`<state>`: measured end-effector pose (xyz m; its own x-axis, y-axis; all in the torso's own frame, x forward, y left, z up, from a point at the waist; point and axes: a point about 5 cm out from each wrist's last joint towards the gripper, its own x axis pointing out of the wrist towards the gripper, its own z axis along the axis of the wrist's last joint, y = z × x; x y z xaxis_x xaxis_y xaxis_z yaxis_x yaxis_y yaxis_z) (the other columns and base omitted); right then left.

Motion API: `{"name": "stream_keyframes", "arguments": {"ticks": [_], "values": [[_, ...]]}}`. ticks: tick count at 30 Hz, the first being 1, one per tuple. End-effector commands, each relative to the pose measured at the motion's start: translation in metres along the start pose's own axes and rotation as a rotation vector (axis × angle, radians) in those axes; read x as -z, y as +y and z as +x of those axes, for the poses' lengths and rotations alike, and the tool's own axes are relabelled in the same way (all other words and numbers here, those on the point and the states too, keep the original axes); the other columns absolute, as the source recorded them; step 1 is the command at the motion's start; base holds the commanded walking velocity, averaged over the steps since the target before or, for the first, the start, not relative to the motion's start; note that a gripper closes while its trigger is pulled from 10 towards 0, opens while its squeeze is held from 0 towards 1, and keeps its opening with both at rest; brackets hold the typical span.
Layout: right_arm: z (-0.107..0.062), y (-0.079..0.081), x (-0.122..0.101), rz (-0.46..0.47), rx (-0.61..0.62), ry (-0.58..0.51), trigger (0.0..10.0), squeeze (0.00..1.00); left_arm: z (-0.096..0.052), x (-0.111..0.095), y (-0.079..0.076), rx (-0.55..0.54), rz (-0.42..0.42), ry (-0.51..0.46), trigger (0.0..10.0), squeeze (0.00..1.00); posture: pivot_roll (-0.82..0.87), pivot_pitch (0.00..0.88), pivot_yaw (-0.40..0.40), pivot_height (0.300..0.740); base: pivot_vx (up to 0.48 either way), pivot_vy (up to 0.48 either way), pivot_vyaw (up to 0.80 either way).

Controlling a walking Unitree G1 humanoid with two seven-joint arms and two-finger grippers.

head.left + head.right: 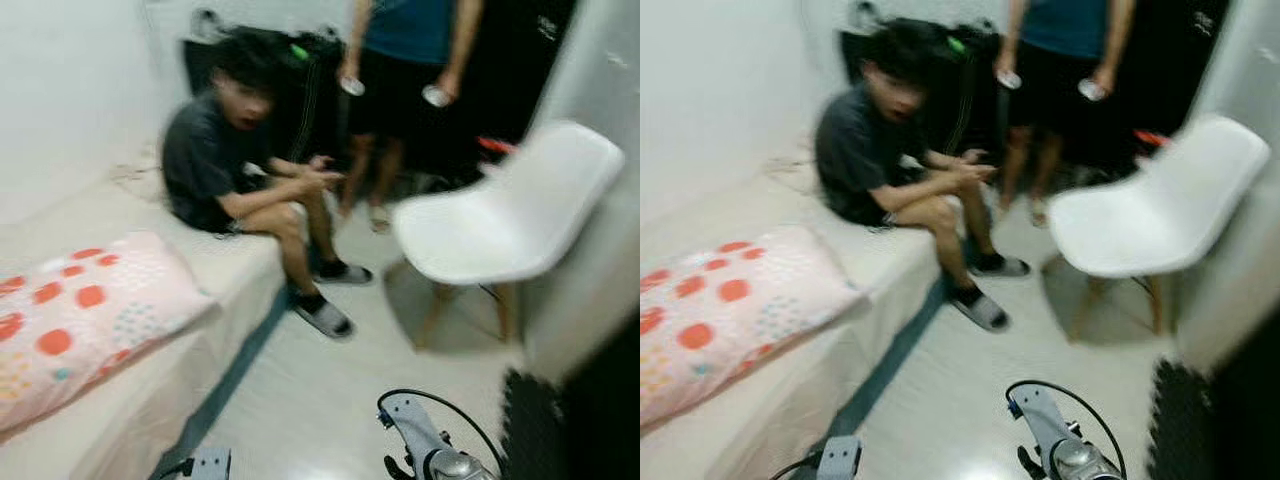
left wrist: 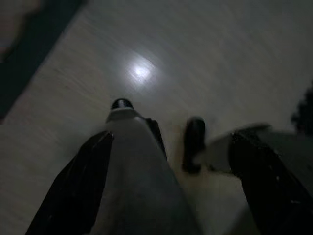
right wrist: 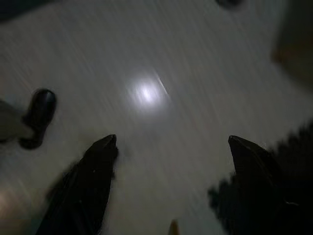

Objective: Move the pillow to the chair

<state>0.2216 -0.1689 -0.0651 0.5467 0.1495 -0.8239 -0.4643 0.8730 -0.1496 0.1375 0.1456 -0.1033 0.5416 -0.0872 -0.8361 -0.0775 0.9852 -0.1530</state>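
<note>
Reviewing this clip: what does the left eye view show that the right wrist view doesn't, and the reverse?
Left eye view alone: the pink dotted pillow lying on the bed, a seated person, a standing person and the white chair.

Right wrist view alone: the right gripper, open above the floor, holding nothing.

Both: the pale floor with a light glare.

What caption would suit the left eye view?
Spotted pillow lies on the bed beside a seated person; white chair waits opposite.
</note>
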Motion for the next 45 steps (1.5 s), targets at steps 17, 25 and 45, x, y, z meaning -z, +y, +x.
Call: {"name": "stream_keyframes", "arguments": {"ticks": [17,25,45], "values": [[0.0006,0.0048,0.0006,-0.025,-0.023,0.0,10.0,0.0,-0.0034,0.0084,0.0128,-0.03,-0.01,0.039,10.0,0.0,-0.04,0.025,-0.059,0.74,0.304,0.0,0.37],[0.0006,0.0064,0.0019,-0.034,-0.027,0.005,10.0,0.0,-0.0032,0.0113,0.0085,-0.033,-0.006,0.051,10.0,0.0,-0.03,0.014,-0.057,0.74,0.0,0.0,0.0],[0.0014,0.0108,-0.0023,-0.055,-0.064,-0.015,10.0,0.0,-0.0043,0.0149,0.0091,-0.042,-0.006,0.057,10.0,0.0,-0.02,0.016,-0.062,0.74,0.0,0.0,0.19]]}}
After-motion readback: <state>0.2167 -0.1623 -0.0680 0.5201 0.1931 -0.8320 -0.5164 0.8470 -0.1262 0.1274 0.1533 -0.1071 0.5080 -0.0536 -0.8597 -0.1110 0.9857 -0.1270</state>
